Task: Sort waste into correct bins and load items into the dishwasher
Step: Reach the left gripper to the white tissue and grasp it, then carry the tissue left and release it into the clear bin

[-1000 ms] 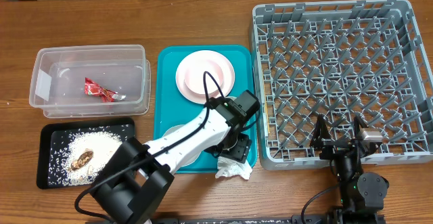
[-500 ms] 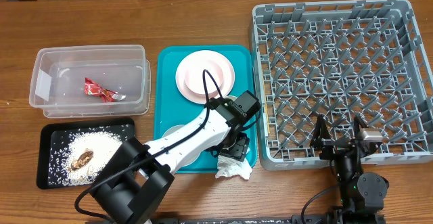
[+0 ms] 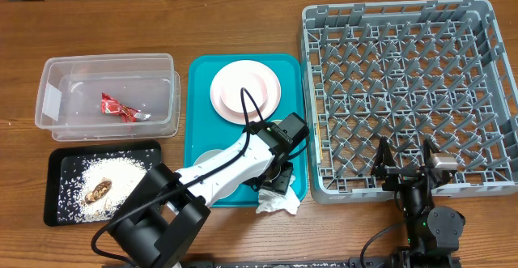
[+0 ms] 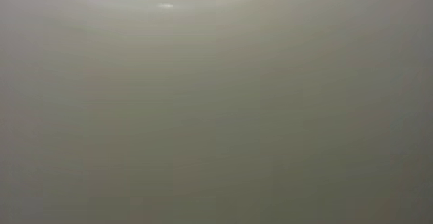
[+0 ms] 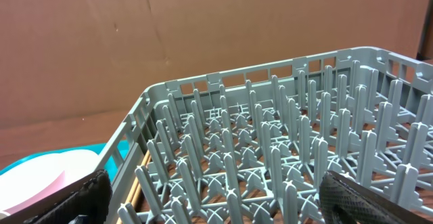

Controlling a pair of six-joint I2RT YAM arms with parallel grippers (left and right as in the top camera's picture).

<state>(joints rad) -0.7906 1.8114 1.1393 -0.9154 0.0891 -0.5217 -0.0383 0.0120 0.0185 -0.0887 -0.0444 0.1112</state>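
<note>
Left end effector [image 3: 278,180] low over teal tray [image 3: 198,82]
I can't tell its opening; right end effector [image 3: 405,164] stands wide, empty, by the dish rack [image 3: 405,82].

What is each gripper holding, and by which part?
Right gripper: nothing, open by the rack. Left gripper: cannot tell; low over the tray's corner, its camera shows only a whitish surface.

overhead — top-down | left wrist — blank, close | right wrist — faces rack [image 5: 230,170]
</note>
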